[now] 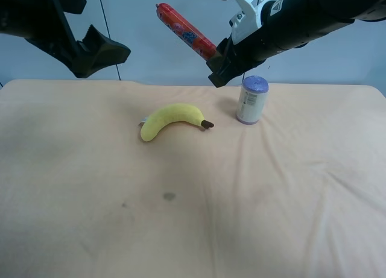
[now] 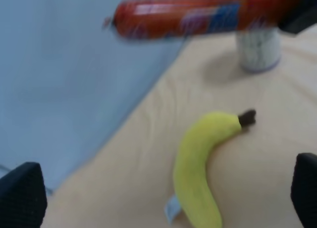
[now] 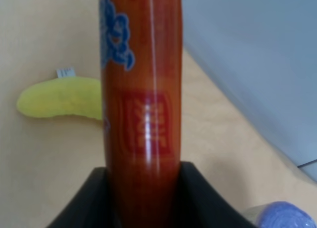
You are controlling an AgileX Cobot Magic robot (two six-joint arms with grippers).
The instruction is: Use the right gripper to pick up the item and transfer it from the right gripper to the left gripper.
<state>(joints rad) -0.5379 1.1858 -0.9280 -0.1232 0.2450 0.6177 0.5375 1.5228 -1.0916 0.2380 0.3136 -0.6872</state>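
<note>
The item, a slim red stick with blue-and-white markings (image 1: pixel 185 30), is held in the air above the table's far side. My right gripper (image 1: pixel 217 61), on the white-bracketed arm, is shut on its lower end; the right wrist view shows the stick (image 3: pixel 143 109) clamped between the black fingers (image 3: pixel 94 198). My left gripper (image 1: pixel 102 52) is raised at the far left with its jaws wide apart and nothing between them. In the left wrist view the stick (image 2: pixel 198 15) lies ahead of and above the two spread fingertips (image 2: pixel 20 196).
A yellow plush banana (image 1: pixel 172 120) lies on the tan cloth-covered table (image 1: pixel 193 217). A white-and-purple can (image 1: pixel 250 99) stands upright to its right, just below my right gripper. A pale blue wall (image 1: pixel 145 43) is behind.
</note>
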